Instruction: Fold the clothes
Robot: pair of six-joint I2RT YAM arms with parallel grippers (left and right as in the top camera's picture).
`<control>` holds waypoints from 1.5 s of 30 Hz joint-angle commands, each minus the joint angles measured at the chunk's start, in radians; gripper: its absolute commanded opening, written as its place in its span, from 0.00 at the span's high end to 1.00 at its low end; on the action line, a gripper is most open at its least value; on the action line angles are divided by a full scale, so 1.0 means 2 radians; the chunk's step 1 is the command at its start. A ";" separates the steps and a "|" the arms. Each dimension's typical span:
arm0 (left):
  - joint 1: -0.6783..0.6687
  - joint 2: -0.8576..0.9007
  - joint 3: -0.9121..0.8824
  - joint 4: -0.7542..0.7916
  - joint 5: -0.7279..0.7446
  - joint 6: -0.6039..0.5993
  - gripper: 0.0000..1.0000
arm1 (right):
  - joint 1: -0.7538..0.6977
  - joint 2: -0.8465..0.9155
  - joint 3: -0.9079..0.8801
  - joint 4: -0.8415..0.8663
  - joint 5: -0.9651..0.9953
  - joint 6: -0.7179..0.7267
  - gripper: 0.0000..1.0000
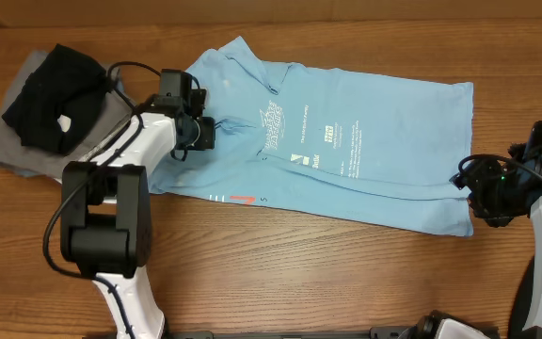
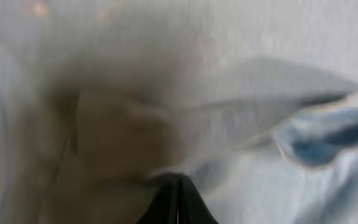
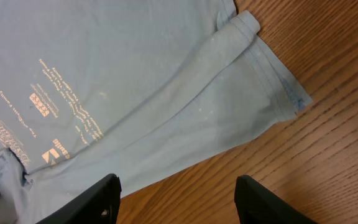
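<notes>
From above, a black garment (image 1: 50,94) lies on a grey garment (image 1: 12,141) at the left end of the desk (image 1: 299,273). Just beside them, the blue T-shirt (image 1: 365,141) lies spread out in the middle. The left arm bends over the shirt's left part, with the left tool (image 1: 203,132) down on the cloth. The right tool (image 1: 478,193) sits by the shirt's right edge. Bare wood runs along the front.

The left wrist view is blurry. The tool is squeezed closed, pinching blue cloth.

In the right wrist view, the fingers (image 3: 98,199) stand wide apart and hold nothing, over bare wood beside the shirt's edge.
</notes>
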 commanded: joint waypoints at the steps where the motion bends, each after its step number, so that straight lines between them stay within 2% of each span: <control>1: 0.000 0.015 -0.002 0.038 -0.003 0.013 0.96 | -0.001 -0.002 0.011 0.002 0.005 0.000 0.37; 5: 0.000 0.021 -0.002 0.099 -0.019 0.013 0.96 | -0.001 -0.002 0.011 0.002 0.005 0.000 0.37; 8: 0.004 0.020 0.006 0.134 -0.025 -0.010 0.95 | -0.001 -0.002 0.011 0.001 0.005 0.000 0.37; 11: 0.012 0.020 0.040 0.139 -0.006 -0.047 0.94 | -0.001 -0.002 0.011 0.000 0.005 0.000 0.37; 13: 0.019 0.020 0.069 0.123 0.023 -0.049 0.93 | -0.001 -0.002 0.011 0.000 0.005 0.000 0.37; 18: 0.028 0.020 0.158 -0.026 0.051 -0.034 0.86 | -0.001 -0.002 0.011 0.004 0.035 0.000 0.32; 21: 0.028 0.020 0.190 -0.124 0.051 -0.004 0.78 | -0.001 -0.002 0.004 0.023 0.050 0.000 0.37; 25: 0.026 0.021 0.193 -0.219 0.046 0.033 0.70 | -0.001 0.007 -0.024 0.069 0.048 0.000 0.43; 29: 0.026 0.022 0.176 -0.276 0.037 0.034 0.66 | -0.001 0.043 -0.056 0.099 0.021 0.004 0.39; 33: 0.026 0.022 0.126 -0.264 0.037 0.034 0.64 | -0.001 0.091 -0.071 0.127 -0.012 0.004 0.39; 39: 0.026 0.022 0.037 -0.185 0.039 0.030 0.63 | -0.001 0.145 -0.075 0.182 -0.017 0.006 0.42; 45: 0.026 0.022 0.008 -0.159 0.038 0.028 0.62 | -0.002 0.164 -0.075 0.207 -0.014 0.029 0.46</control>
